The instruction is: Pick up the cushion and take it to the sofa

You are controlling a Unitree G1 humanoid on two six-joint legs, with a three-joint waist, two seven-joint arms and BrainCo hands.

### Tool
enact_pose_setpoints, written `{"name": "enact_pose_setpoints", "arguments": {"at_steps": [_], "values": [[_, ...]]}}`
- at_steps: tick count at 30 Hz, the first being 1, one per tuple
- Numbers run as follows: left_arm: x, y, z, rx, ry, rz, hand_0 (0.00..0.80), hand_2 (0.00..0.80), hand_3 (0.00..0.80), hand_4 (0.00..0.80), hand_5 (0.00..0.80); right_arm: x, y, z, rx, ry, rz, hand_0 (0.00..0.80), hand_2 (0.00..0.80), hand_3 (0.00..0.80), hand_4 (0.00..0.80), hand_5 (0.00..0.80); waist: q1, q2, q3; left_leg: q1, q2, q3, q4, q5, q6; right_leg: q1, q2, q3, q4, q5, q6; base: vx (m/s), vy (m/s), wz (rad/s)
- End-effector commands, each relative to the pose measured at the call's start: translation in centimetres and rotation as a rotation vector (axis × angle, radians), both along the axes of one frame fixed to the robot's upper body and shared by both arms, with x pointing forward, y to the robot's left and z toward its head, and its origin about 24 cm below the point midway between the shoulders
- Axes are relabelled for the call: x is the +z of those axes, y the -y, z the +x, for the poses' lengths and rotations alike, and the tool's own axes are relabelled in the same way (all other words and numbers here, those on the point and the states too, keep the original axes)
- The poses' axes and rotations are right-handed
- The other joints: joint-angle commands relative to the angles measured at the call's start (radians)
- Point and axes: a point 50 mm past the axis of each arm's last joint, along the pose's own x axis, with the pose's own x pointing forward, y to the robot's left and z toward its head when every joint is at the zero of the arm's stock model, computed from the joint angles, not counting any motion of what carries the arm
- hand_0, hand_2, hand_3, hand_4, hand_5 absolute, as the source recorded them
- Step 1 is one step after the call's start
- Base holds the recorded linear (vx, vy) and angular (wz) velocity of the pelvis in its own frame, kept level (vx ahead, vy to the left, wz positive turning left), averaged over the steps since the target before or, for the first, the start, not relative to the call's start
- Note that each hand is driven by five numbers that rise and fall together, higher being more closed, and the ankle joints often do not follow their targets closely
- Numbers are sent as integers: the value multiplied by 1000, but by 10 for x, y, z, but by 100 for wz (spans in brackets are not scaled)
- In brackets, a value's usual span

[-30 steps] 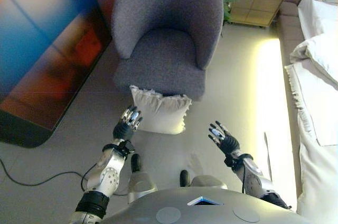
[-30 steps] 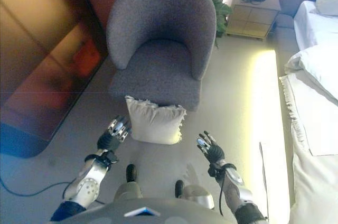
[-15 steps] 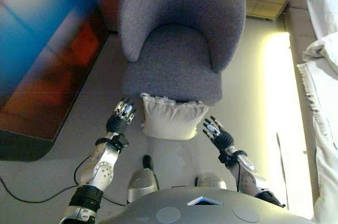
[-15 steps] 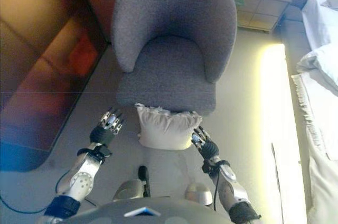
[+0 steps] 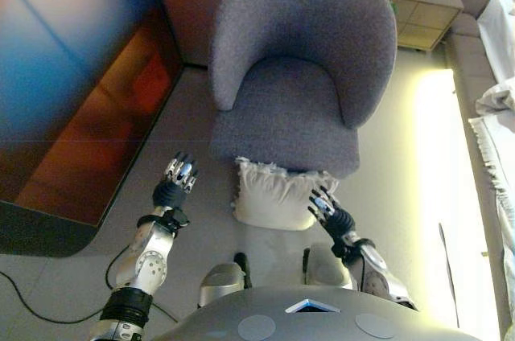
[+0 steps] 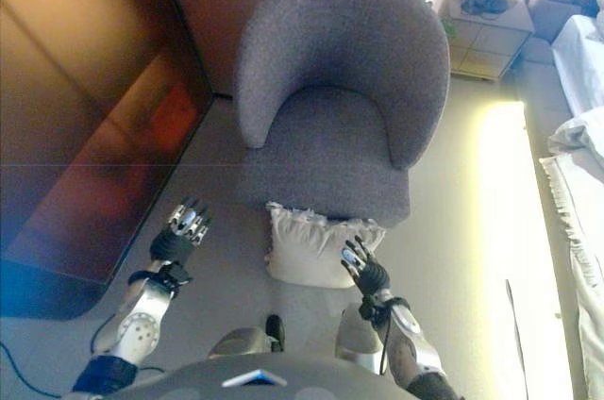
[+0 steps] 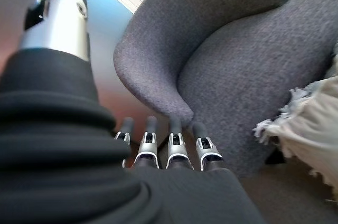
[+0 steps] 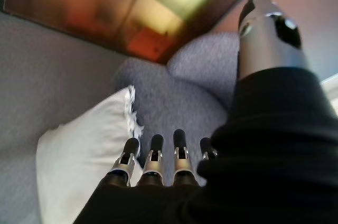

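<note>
A cream cushion (image 5: 278, 193) with a frayed fringe leans on the floor against the front of a grey armchair (image 5: 294, 92). It also shows in the right eye view as the cushion (image 6: 311, 245). My left hand (image 5: 172, 186) hovers open to the left of the cushion, a clear gap away. Open too, my right hand (image 5: 328, 214) sits at the cushion's lower right corner, fingers straight and close to the fabric. In the right wrist view the cushion (image 8: 84, 150) lies just past my fingers (image 8: 152, 152). The left wrist view shows the cushion's fringe (image 7: 311, 123) off to the side.
A large dark glossy panel (image 5: 72, 84) lies along the left. A wooden bedside cabinet (image 5: 422, 3) stands behind the armchair at the right. White bedding (image 5: 499, 100) runs down the right edge. Pale floor (image 5: 426, 172) stretches between the armchair and the bed.
The camera has shifted, so the whole scene sits further right. My right hand has closed in on the cushion's right corner. My left hand now stands further from the cushion's left edge.
</note>
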Motion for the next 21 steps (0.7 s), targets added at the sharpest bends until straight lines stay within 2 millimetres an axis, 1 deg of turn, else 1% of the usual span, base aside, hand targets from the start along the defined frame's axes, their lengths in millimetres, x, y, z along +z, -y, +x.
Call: {"name": "enact_pose_setpoints", "arguments": {"at_steps": [1,2,3,4,6,7,8,9,11,13,14,15,16,17,18,19,20,21], "values": [[19,7,1,-62,93,25,0,0,0,0,0,16,8,17,9,105,0,0,0,0,0,0,-51,-55,17,26,-12,8,76,-113,-23,33,-22,12,-317,333,47,400,-159,31],[19,8,0,-68,93,22,0,0,0,0,0,16,9,20,7,106,2,0,0,0,0,0,-53,-60,19,40,-9,7,78,-126,-25,26,-23,16,-346,355,55,364,-115,25],[17,8,-3,-73,88,16,0,0,0,0,0,16,10,25,5,105,7,0,0,0,0,0,-51,-67,20,61,-5,10,76,-139,-25,16,-29,2,-354,371,62,391,-121,20],[15,9,-6,-75,83,14,0,0,0,0,0,16,11,28,8,105,12,0,0,0,0,0,-46,-72,20,79,1,16,75,-148,-25,13,-36,-16,-338,371,63,402,-125,8],[11,10,-12,-63,68,10,0,0,0,0,0,14,12,30,27,97,13,0,0,0,0,0,-43,-76,5,103,20,33,88,-165,-27,29,-41,-43,-324,347,60,405,-130,11],[10,10,-14,-52,62,6,0,0,0,0,0,14,12,30,34,92,10,0,0,0,0,0,-45,-74,-3,108,32,41,99,-164,-31,34,-37,-45,-316,336,55,403,-134,12],[8,10,-17,-41,51,1,0,0,0,0,0,14,11,30,39,83,2,0,0,0,0,0,-50,-70,-11,116,50,45,113,-154,-38,36,-20,-30,-303,317,47,385,-143,8],[6,9,-19,-25,38,-9,0,0,0,0,0,14,11,29,41,77,-9,0,0,0,0,0,-55,-62,-20,121,73,41,131,-117,-53,42,4,-14,-294,291,36,387,-162,4],[4,8,-22,-9,30,-27,0,0,0,0,0,17,11,30,48,90,1,0,0,0,0,0,-61,-49,-31,121,111,38,160,-40,-78,52,43,-4,-271,252,11,338,-170,12],[4,10,-20,1,28,-24,0,0,0,0,0,19,13,31,54,93,-8,0,0,0,0,0,-68,-38,-45,100,149,22,229,60,-116,79,93,14,-263,209,-36,331,-200,0],[4,11,-19,3,29,-28,0,0,0,0,0,19,14,32,54,90,-15,0,0,0,0,0,-68,-35,-49,84,159,13,270,91,-128,89,106,13,-264,199,-52,275,-200,-7],[3,12,-18,5,31,-31,0,0,0,0,0,18,16,33,56,89,-23,0,0,0,0,0,-67,-36,-52,61,166,5,335,124,-140,102,116,14,-265,187,-70,246,-216,-9],[4,14,-16,5,37,-39,0,0,0,0,0,18,19,34,63,89,-31,0,0,0,0,0,-66,-40,-51,14,172,-3,468,150,-151,125,131,18,-264,170,-96,242,-231,-15],[4,15,-15,4,39,-43,0,0,0,0,0,18,20,34,67,88,-38,0,0,0,0,0,-63,-53,-53,-30,166,-5,555,157,-147,141,128,20,-269,163,-110,241,-237,-15],[5,17,-13,4,39,-50,0,0,0,0,0,16,21,33,68,83,-50,0,0,0,0,0,-58,-59,-49,-75,176,-1,639,164,-143,157,132,16,-268,151,-127,200,-186,-16],[5,17,-12,3,36,-58,0,0,0,0,0,14,23,33,62,76,-56,0,0,0,0,0,-55,-64,-45,-112,204,11,678,167,-138,171,134,7,-267,140,-139,201,-145,-19],[4,17,-12,4,33,-64,0,0,0,0,0,13,24,33,57,72,-56,0,0,0,0,0,-54,-62,-43,-130,229,20,667,164,-136,180,141,3,-267,133,-143,194,-75,-21],[4,17,-12,7,30,-69,0,0,0,0,0,12,25,32,55,71,-51,0,0,0,0,0,-50,-63,-38,-143,250,28,627,162,-132,192,148,3,-270,126,-145,200,9,-11]]}}
